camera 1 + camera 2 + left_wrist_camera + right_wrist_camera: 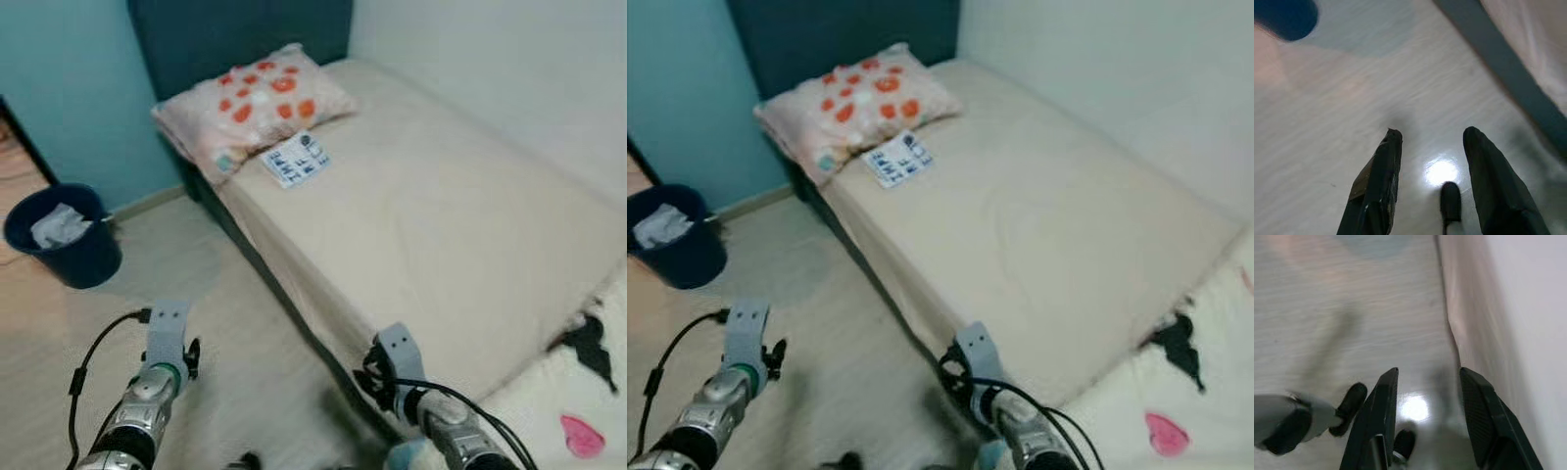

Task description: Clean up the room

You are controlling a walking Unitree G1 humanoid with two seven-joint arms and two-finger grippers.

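Landmark: bed (441, 225), bare beige mattress, dark frame.

Pillow (257, 103), orange-flowered, sits at the head of the bed. A small book lies on the mattress just beside the pillow. At the foot end, a cream blanket (568, 401) with black and pink marks lies bunched. A dark blue bin (67, 235) stands on the floor off the head end, well apart from the bed, with crumpled paper (57, 225) inside.

Left gripper (1430, 186): fingers spread, empty, hanging over the floor beside the bed. Right gripper (1427, 416): likewise spread and empty, close along the bed's side.

Judgement: tidy-up looks early; the blanket is unfolded, the book is loose.

Unclear: the blanket is cut off at the edge; the book's text is illegible; a dark object on the floor under the grippers is blurred.
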